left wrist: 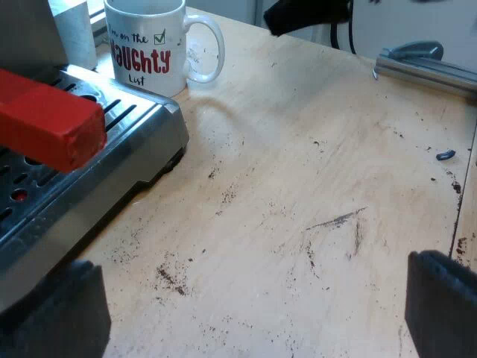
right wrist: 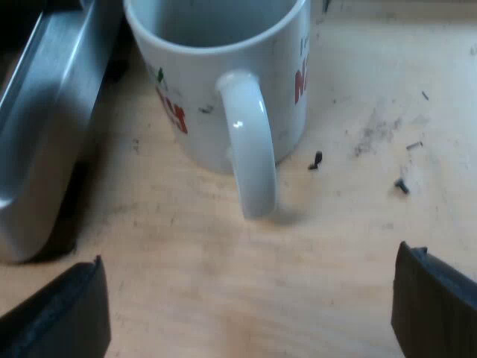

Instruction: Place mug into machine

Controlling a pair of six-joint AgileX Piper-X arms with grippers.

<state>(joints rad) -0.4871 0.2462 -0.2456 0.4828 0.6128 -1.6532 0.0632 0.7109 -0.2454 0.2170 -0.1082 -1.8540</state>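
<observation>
1. The mug (left wrist: 145, 45) (right wrist: 201, 74) stands upright on the wooden table (left wrist: 298, 186) (right wrist: 335, 224), just beside the drip tray (left wrist: 127, 127) (right wrist: 45, 127) of the espresso machine (left wrist: 26, 33), not on it.
2. It is white. In the left wrist view its wall reads "I'm on the" in thin dark script with a green ticked box, then "NAUGHTY" in large red letters, then "List" beneath. In the right wrist view only scraps of red and green print show, too little to read.
3. The mug's handle (left wrist: 209, 48) (right wrist: 250, 149) points away from the tray and towards the right gripper (right wrist: 250, 291).
4. The right gripper hangs near the handle with its fingers (right wrist: 59, 313) spread wide and nothing between them.
5. The left gripper (left wrist: 250, 298) is well apart from the mug, over bare table, its fingers (left wrist: 443, 306) also spread wide and released.
6. The red end (left wrist: 52, 123) of the holder's handle juts out above the tray's slotted metal grate.
7. Dark coffee grounds (left wrist: 168, 277) (right wrist: 373, 134) speckle the table, some close to the mug.
8. A black shape (left wrist: 305, 15) sits beyond the mug's handle; it is the right gripper.
9. A grey metal bar (left wrist: 428, 67) lies far from the mug.
</observation>
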